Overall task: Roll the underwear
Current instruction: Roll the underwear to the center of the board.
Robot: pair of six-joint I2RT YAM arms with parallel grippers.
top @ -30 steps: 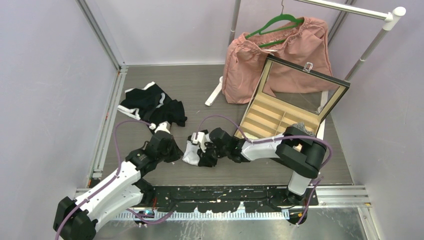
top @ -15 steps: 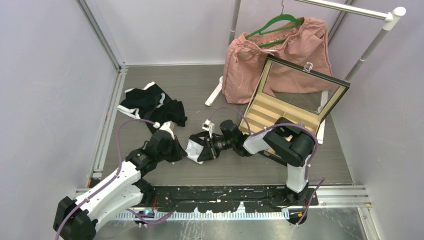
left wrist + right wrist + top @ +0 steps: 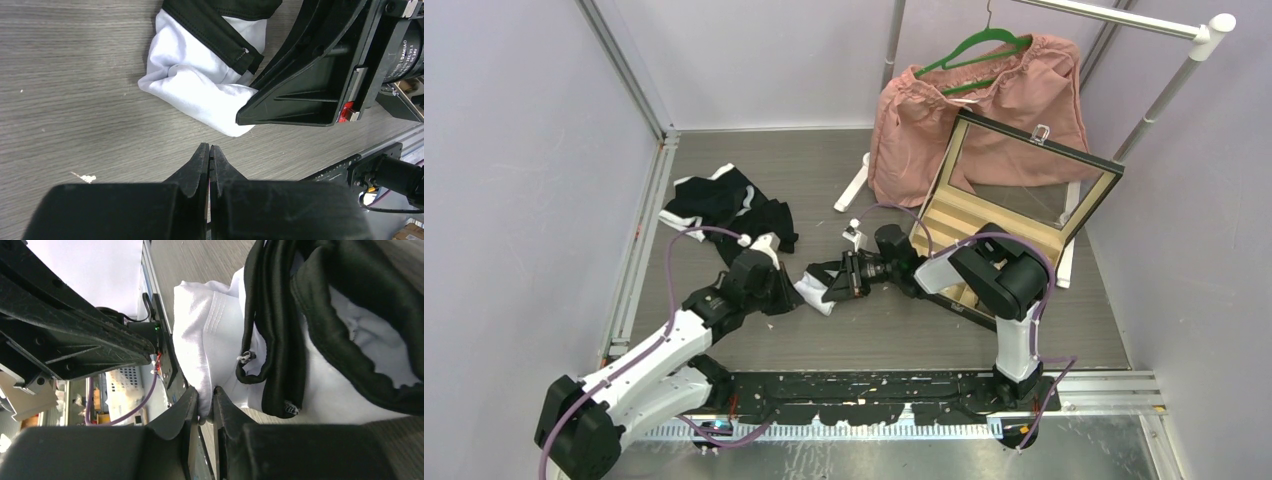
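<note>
The white underwear (image 3: 810,291) with a black band lies bunched on the table between my two grippers; it also shows in the left wrist view (image 3: 197,85) and the right wrist view (image 3: 210,335). My right gripper (image 3: 832,287) is shut on a fold of its white cloth (image 3: 206,395), next to the black band (image 3: 272,330). My left gripper (image 3: 788,299) is shut and empty, its tips (image 3: 209,146) above the table just short of the white cloth. A pile of mainly black underwear (image 3: 724,205) lies at the back left.
An open tan box (image 3: 984,240) with compartments and a glass lid stands at the right, close behind my right arm. A pink garment (image 3: 924,120) on a green hanger (image 3: 979,40) hangs from a white rack at the back. Walls close in both sides.
My right gripper has turned and moved back, pulling the white underwear a little toward the back. My left gripper has moved slightly right, staying shut.
</note>
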